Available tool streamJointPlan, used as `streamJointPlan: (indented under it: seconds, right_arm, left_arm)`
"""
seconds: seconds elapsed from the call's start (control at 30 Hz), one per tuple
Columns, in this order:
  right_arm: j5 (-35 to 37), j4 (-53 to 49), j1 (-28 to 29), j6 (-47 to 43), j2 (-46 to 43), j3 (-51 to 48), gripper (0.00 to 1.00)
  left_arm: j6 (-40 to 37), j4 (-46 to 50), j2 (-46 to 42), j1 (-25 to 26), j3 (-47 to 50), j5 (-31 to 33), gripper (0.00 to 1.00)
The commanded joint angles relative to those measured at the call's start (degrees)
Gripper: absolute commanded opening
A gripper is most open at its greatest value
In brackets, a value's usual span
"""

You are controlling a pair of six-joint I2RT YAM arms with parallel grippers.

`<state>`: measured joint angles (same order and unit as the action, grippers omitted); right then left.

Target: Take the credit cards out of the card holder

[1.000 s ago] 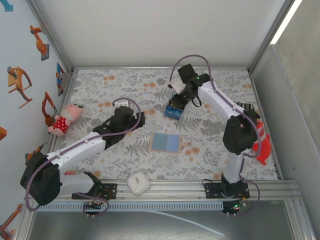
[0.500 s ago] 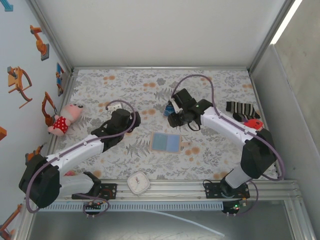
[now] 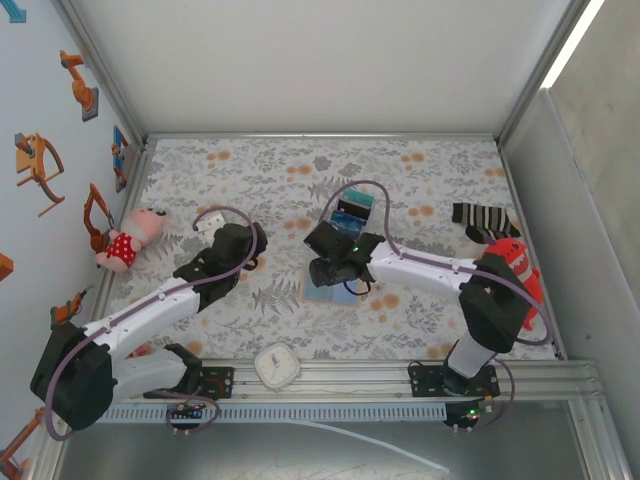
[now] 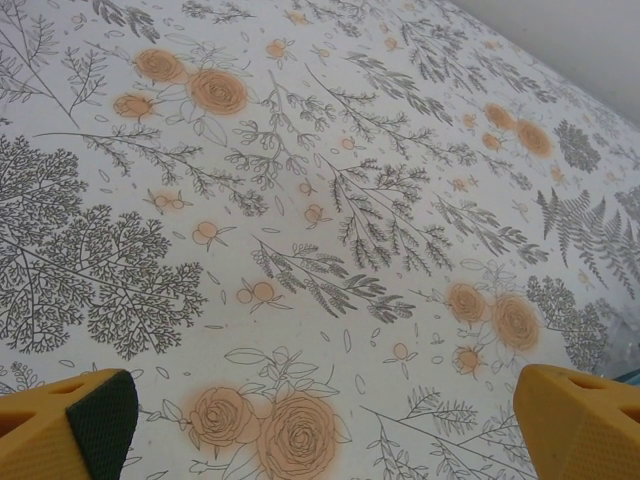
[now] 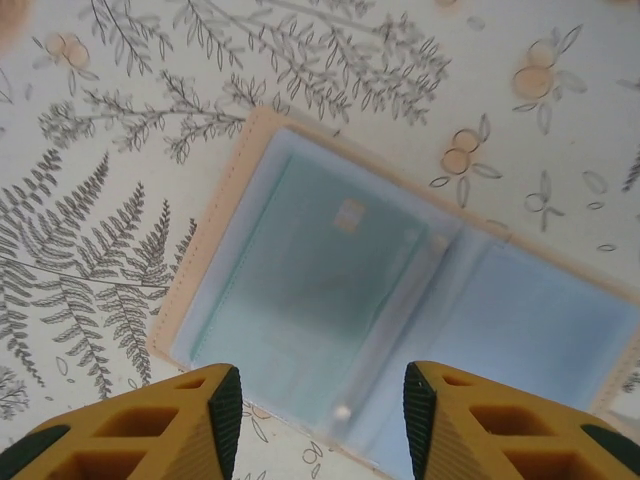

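Right claw (image 5: pixel 322 400) half-apart, empty, above open card holder (image 5: pixel 520 310) w/ prob. one card (image 5: pixel 330 260) inside; left claw (image 4: pixel 325 425) wide apart.

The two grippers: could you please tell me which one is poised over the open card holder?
The right gripper: its jaws stand apart above the open card holder, whereas the left gripper, jaws wide, hangs over bare floral cloth.

Card holder (image 5: pixel 380 290) w/ glossy clear plastic inside; tablecloth (image 4: pixel 300 200) matt printed cloth.

Tan-edged pale-blue card holder (image 5: pixel 330 270); grey-fern, orange-rose tablecloth (image 4: pixel 350 200)
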<state>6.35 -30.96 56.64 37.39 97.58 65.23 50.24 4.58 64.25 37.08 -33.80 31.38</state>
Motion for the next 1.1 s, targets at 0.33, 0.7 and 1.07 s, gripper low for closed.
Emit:
streamJointPlan:
  seconds: [0.33,0.7,1.07]
  right_arm:
    - [2.53,-4.14,3.91,3.49,7.63,6.34,0.48]
    - [2.70,-4.83,3.90,2.83,10.84,8.66,0.51]
    - [2.26,-5.33,3.88,2.57,13.18,8.71,0.51]
  left_arm:
    - [1.70,3.59,-2.85,-1.09,0.89,2.53,0.97]
    - [2.14,3.64,-2.02,-1.49,0.58,1.20,0.97]
    - [2.38,3.76,-0.87,-2.01,0.18,-0.34,0.97]
